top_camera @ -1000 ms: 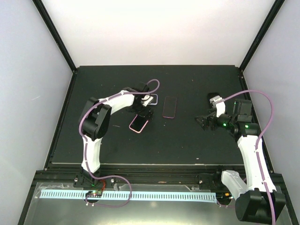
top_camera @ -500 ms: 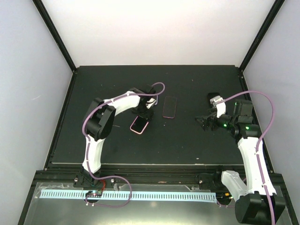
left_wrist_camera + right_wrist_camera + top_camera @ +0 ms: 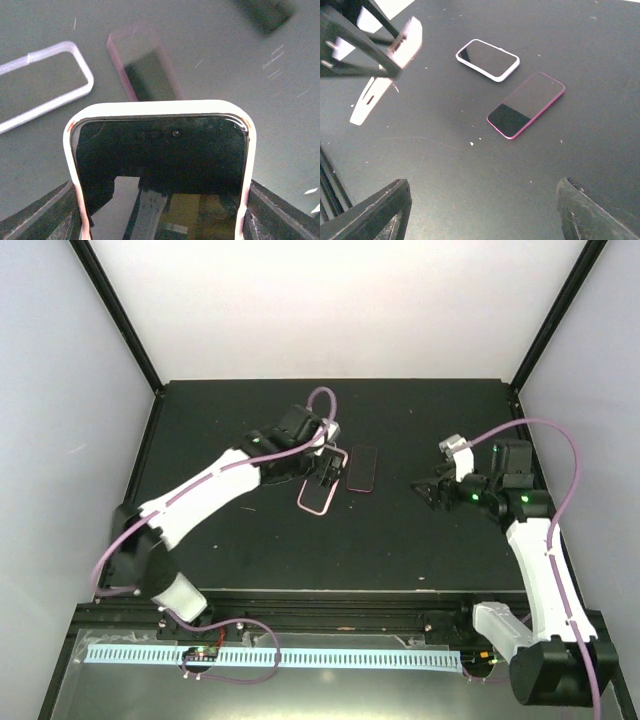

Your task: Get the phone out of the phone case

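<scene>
top: overhead, whole table (image 3: 400, 540) | L wrist: close on cased phone (image 3: 160, 165) | R wrist: low, oblique | shared: pink phone (image 3: 362, 469)

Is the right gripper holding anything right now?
No, the right gripper stands wide open with nothing in its jaws; the magenta phone lies untouched ahead of it.

glossy, reflective screen on the phone (image 3: 160, 170); smooth pale plastic-looking phone case (image 3: 160, 107); matt black table (image 3: 445, 165), dust-flecked.

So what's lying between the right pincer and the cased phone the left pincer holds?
A slim magenta-rimmed phone, lying flat; the rest of that stretch is bare. The overhead view shows it best.
</scene>
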`<act>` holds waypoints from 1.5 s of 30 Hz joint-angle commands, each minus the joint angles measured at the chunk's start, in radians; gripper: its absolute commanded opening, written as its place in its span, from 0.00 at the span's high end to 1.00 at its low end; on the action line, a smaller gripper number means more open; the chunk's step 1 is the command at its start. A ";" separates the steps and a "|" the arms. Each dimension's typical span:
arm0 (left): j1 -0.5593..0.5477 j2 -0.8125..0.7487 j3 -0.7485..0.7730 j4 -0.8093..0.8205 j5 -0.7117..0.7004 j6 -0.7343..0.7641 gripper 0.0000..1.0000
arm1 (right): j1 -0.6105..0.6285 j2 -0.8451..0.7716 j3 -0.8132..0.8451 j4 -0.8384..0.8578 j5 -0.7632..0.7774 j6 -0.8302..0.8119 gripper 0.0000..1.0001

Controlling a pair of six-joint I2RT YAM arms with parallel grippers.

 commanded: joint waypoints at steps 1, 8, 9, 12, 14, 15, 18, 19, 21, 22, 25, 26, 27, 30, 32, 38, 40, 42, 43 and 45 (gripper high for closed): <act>-0.028 -0.214 -0.114 0.327 0.031 -0.203 0.53 | 0.115 0.048 0.123 0.006 0.018 0.056 0.23; -0.062 -0.364 -0.351 0.719 -0.184 -0.421 0.55 | 0.345 0.169 0.237 0.114 0.097 0.188 0.25; -0.065 -0.365 -0.364 0.755 -0.196 -0.428 0.55 | 0.371 0.191 0.252 0.130 0.103 0.204 0.26; -0.078 -0.365 -0.373 0.800 -0.247 -0.435 0.56 | 0.444 0.266 0.309 0.145 0.163 0.233 0.30; -0.086 -0.401 -0.391 0.835 -0.273 -0.441 0.56 | 0.482 0.308 0.343 0.146 0.197 0.258 0.33; -0.090 -0.407 -0.403 0.857 -0.283 -0.445 0.56 | 0.497 0.325 0.352 0.152 0.212 0.276 0.34; -0.096 -0.425 -0.444 0.915 -0.323 -0.461 0.57 | 0.534 0.357 0.362 0.182 0.238 0.325 0.36; -0.096 -0.431 -0.457 0.937 -0.332 -0.466 0.57 | 0.548 0.366 0.364 0.189 0.248 0.332 0.36; -0.098 -0.438 -0.471 0.961 -0.343 -0.475 0.57 | 0.580 0.379 0.366 0.196 0.277 0.334 0.37; -0.099 -0.438 -0.472 0.968 -0.345 -0.478 0.57 | 0.593 0.386 0.368 0.198 0.292 0.332 0.40; -0.103 -0.438 -0.471 0.975 -0.349 -0.483 0.57 | 0.623 0.412 0.379 0.201 0.320 0.322 0.47; -0.103 -0.438 -0.474 0.984 -0.353 -0.484 0.57 | 0.628 0.419 0.382 0.203 0.323 0.322 0.48; -0.104 -0.436 -0.475 0.988 -0.357 -0.484 0.57 | 0.631 0.426 0.385 0.207 0.323 0.324 0.49; -0.107 -0.436 -0.480 0.993 -0.367 -0.488 0.57 | 0.646 0.446 0.398 0.210 0.315 0.328 0.54; -0.108 -0.438 -0.487 0.999 -0.372 -0.494 0.57 | 0.657 0.455 0.408 0.208 0.321 0.331 0.61; -0.111 -0.452 -0.507 0.999 -0.391 -0.505 0.53 | 0.660 0.455 0.403 0.238 0.347 0.372 0.87; -0.111 -0.456 -0.501 0.978 -0.400 -0.502 0.37 | 0.660 0.455 0.404 0.241 0.340 0.382 0.95; -0.111 -0.450 -0.480 0.925 -0.431 -0.486 0.19 | 0.659 0.453 0.408 0.241 0.334 0.392 0.99; -0.112 -0.447 -0.463 0.891 -0.452 -0.472 0.11 | 0.660 0.452 0.409 0.240 0.331 0.394 0.99; -0.108 -0.449 -0.431 0.827 -0.500 -0.453 0.01 | 0.658 0.449 0.418 0.225 0.338 0.394 0.99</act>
